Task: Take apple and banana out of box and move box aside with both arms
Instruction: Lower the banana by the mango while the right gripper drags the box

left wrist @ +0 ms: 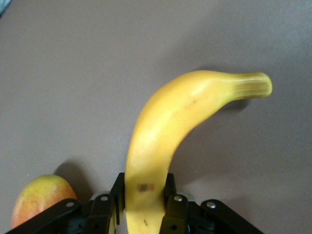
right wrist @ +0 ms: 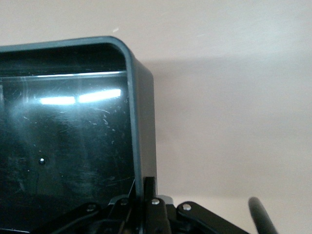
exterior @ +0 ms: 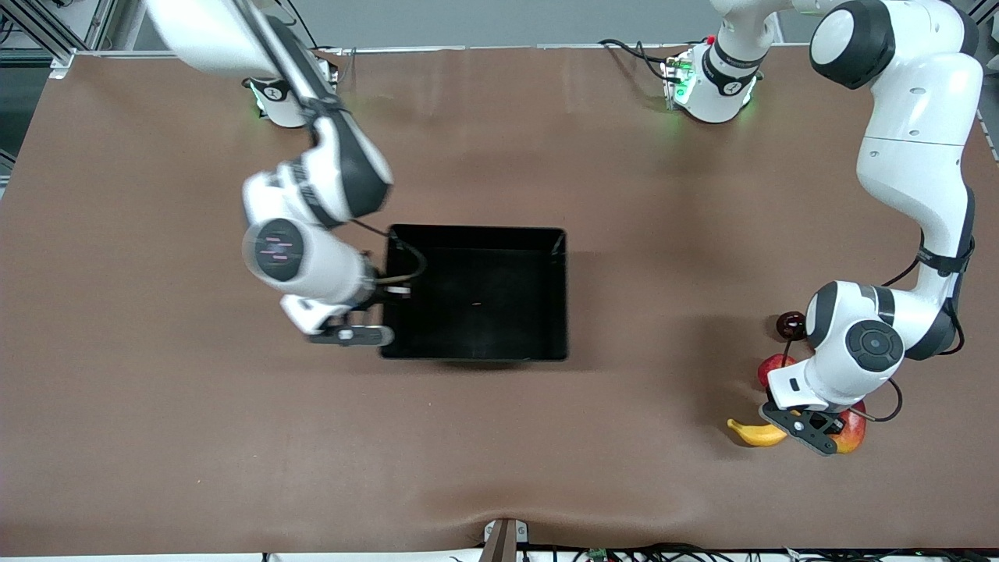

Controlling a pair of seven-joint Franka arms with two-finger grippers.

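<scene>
Box: we see it mid-table, black and empty inside, so the unloading looks done.
Banana: out of the box, down at the left arm's end of the table, lying just above or on the tabletop; we can't tell which.
Left gripper: fingers pinching the banana's lower end, not yet let go.
Apple: we take it for the red fruit peeking out beside the left arm's wrist, already on the table.
Mango: red-yellow, just beside the banana.
Right gripper: fingers pressed together on the box's wall at the right arm's end, gripping the rim.
Done: both fruits are out, we judge.
Left: release the banana, and finish shifting the box aside with the right arm alone.
</scene>
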